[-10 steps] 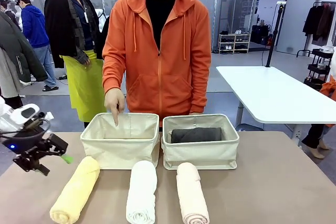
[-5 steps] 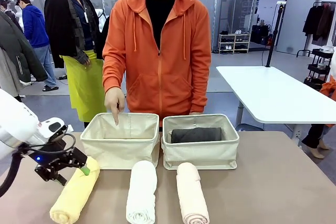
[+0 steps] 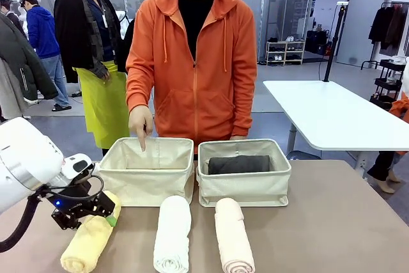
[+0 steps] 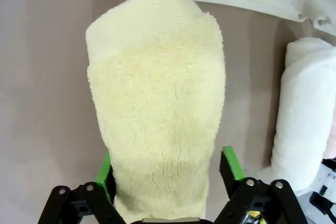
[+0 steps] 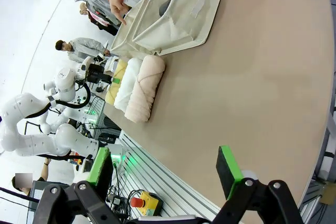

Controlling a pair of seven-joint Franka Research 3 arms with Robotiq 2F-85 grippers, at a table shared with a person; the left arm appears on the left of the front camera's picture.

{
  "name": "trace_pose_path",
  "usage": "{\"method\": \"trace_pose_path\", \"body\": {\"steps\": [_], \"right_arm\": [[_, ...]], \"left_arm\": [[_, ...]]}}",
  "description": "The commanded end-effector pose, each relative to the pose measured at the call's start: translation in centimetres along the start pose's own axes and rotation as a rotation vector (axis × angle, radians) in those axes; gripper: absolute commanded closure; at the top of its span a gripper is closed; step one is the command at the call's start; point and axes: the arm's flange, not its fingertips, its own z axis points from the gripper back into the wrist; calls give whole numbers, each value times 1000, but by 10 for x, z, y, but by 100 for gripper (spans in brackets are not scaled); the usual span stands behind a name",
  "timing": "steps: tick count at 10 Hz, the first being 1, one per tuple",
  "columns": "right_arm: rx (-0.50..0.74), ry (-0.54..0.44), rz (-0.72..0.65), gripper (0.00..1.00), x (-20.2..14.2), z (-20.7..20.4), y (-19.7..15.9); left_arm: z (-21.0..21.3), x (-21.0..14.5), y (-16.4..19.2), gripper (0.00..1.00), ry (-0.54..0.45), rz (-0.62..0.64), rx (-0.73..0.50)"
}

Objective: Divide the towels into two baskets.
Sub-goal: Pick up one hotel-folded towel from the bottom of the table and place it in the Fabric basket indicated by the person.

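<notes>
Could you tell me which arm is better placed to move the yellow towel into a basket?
Left. The left gripper straddles the yellow towel, a pad on each side, beside the left basket the person's hand points into. The right gripper hangs open over bare table.

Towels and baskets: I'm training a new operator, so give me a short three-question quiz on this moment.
1. True or false: the dark grey towel lies in the basket that the person's hand points into.
2. Which one does the left gripper straddle? A white towel; B pale yellow towel; C pink-beige towel.
3. How many rolled towels lie on the table, outside the baskets?
Key: 1 false, it lies in the other basket; 2 B; 3 three.
</notes>
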Motion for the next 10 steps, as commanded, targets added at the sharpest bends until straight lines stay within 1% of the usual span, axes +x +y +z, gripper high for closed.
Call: {"method": "trace_pose_path", "body": {"steps": [1,2,3,4,5,6,8,9,10], "right_arm": [[2,5,6,0,0,3,3],[2,5,6,0,0,3,3],[2,5,6,0,0,3,3],[2,5,6,0,0,3,3],[2,5,6,0,0,3,3],[2,5,6,0,0,3,3],[2,5,6,0,0,3,3],[2,5,6,0,0,3,3],[2,5,6,0,0,3,3]], "left_arm": [[-13,-87,18,20,-22,-24,6],[-14,-87,19,33,-24,-9,16],[-15,-87,20,40,-25,-10,16],[-13,-87,20,53,-28,-9,13],[-8,-88,18,60,-31,-14,2],[14,-91,6,67,-12,-60,0],[54,-96,-14,67,0,-164,-1],[75,-98,-25,67,-1,-254,11],[94,-100,-34,67,-25,-414,27]]}}
